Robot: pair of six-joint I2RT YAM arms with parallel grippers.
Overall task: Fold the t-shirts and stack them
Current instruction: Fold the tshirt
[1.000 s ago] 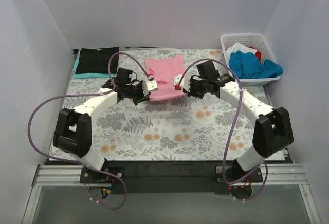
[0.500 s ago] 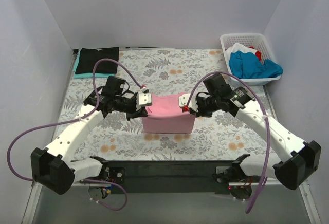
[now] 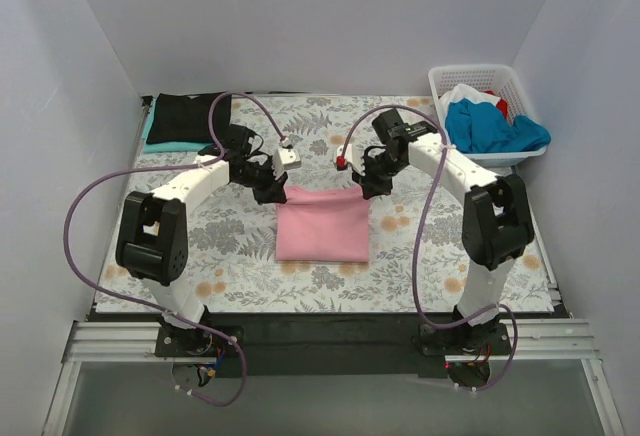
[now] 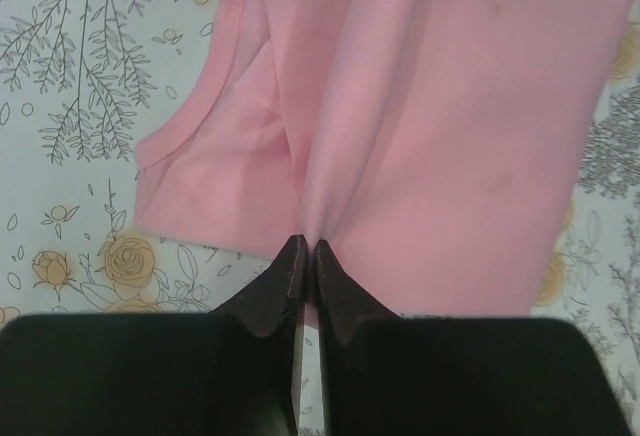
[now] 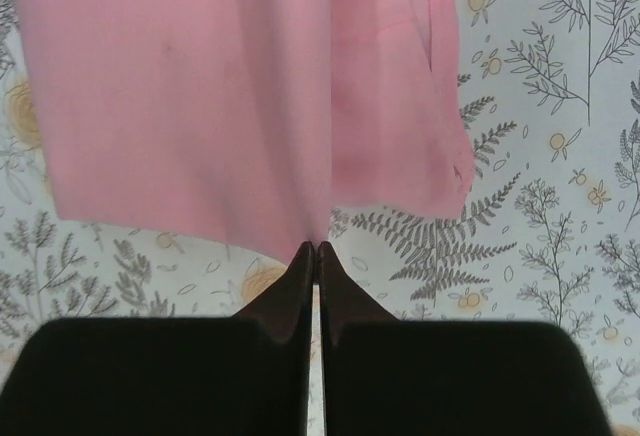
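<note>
The pink t-shirt (image 3: 322, 224) lies folded in a rough rectangle at the middle of the table, its far edge still held up. My left gripper (image 3: 275, 194) is at its far left corner and my right gripper (image 3: 368, 189) at its far right corner. In the left wrist view the gripper (image 4: 307, 247) is shut, pinching a ridge of the pink t-shirt (image 4: 450, 126). In the right wrist view the gripper (image 5: 316, 248) is shut on the edge of the pink t-shirt (image 5: 190, 96). A black t-shirt (image 3: 190, 116) lies folded on a teal one (image 3: 160, 144) at the back left.
A white lattice basket (image 3: 440, 74) at the back right holds a blue t-shirt (image 3: 490, 128), a white one (image 3: 462, 96) and a red one (image 3: 503, 108). The floral tablecloth (image 3: 250, 246) covers the table. White walls enclose three sides.
Both grippers swung the pink t-shirt toward the near edge, then moved back toward the far side. The shirt's near part now lies on the table, with its far edge still held up between them.
</note>
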